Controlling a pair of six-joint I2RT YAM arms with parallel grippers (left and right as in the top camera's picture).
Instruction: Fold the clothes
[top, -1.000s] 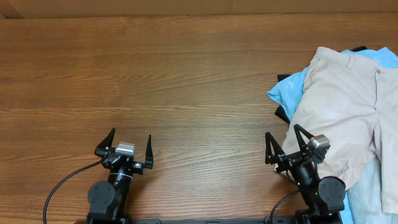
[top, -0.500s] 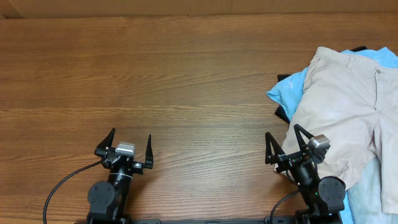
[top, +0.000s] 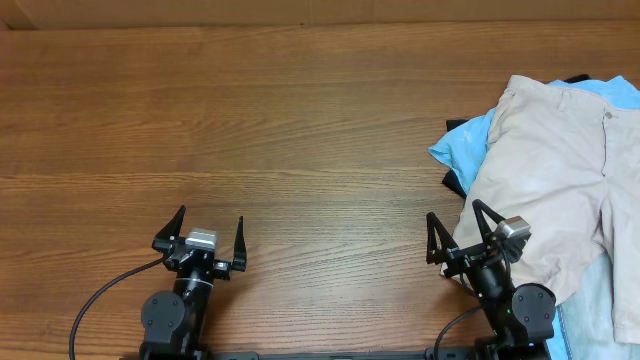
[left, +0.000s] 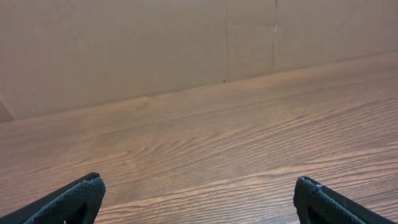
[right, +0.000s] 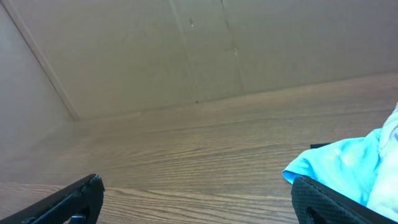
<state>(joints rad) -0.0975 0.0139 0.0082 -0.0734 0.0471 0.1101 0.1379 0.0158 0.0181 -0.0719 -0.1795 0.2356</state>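
Observation:
The pale beige khaki shorts (top: 555, 170) lie spread at the table's right side, on top of other clothes, waistband toward the far right. My right gripper (top: 453, 222) is open and empty at the near right, right by the near-left edge of the shorts; whether it touches them cannot be told. In the right wrist view the open jaws (right: 198, 186) frame bare wood. My left gripper (top: 211, 222) is open and empty at the near left, far from the shorts. The left wrist view shows its open jaws (left: 199, 190) over bare wood.
A light blue T-shirt (top: 463, 143) sticks out from under the shorts on their left; it also shows in the right wrist view (right: 348, 165). A dark garment edge (top: 452, 181) peeks out beside it. Pale blue fabric (top: 595, 305) lies at the near right corner. A cardboard wall (left: 124, 43) stands behind the table.

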